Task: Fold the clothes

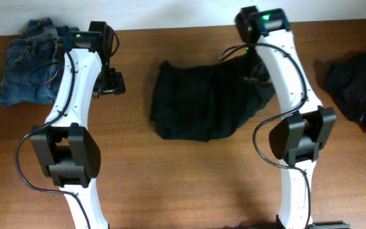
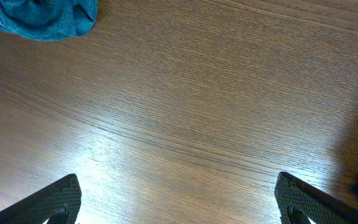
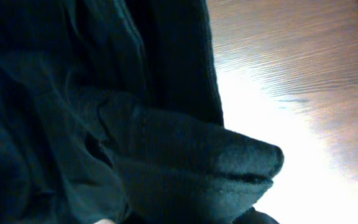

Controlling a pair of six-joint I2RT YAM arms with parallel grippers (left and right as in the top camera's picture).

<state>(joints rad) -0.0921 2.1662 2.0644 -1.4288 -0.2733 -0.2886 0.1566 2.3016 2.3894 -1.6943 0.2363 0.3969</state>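
Stretching forward, right arm clamps its jaws on the black garment.

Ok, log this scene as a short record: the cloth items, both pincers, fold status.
centre: black garment, rumpled, not yet neatly folded
right edge: second dark garment, crumpled
far left corner: jeans, in a heap
left pincer: open over bare table, holding nothing
right pincer: shut, apparently gripping the black garment's far right corner
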